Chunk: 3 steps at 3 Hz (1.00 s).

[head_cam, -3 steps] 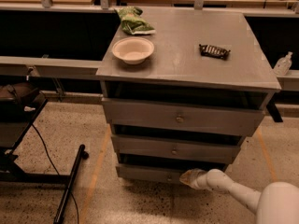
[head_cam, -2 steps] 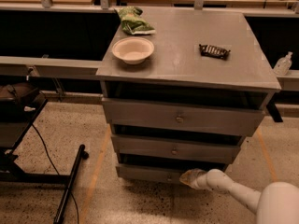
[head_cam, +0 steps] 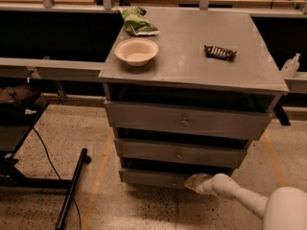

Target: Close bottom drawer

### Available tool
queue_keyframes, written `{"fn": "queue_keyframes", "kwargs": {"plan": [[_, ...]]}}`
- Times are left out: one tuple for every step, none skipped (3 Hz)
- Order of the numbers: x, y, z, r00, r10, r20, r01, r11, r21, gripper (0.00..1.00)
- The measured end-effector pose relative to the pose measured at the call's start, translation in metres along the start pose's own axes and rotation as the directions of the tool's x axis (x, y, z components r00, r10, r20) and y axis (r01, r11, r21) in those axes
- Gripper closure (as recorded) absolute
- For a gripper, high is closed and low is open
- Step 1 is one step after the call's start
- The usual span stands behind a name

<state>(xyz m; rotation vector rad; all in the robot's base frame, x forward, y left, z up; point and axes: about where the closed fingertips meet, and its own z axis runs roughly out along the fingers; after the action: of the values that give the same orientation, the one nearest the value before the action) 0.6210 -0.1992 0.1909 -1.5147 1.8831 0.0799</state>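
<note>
The bottom drawer is the lowest of three grey drawers in a grey cabinet. Its slim front panel stands slightly out, with a dark gap above it. My gripper is at the end of a white arm that comes in from the lower right. It is pressed against the middle of the bottom drawer's front, just right of the knob. The middle drawer and the top drawer show their round knobs and also stand a little out.
On the cabinet top lie a white bowl, a green bag and a dark snack bar. A black stand leg and cable lie on the floor at left. A sanitiser bottle stands at right.
</note>
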Motion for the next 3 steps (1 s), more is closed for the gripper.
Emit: {"fn": "queue_keyframes", "kwargs": {"plan": [[0.0,0.0,0.0,1.0,0.0,0.0,0.0,1.0,0.0,1.0],[0.0,0.0,0.0,1.0,0.0,0.0,0.0,1.0,0.0,1.0],[0.0001,0.0001,0.0,1.0,0.0,0.0,0.0,1.0,0.0,0.85]]}}
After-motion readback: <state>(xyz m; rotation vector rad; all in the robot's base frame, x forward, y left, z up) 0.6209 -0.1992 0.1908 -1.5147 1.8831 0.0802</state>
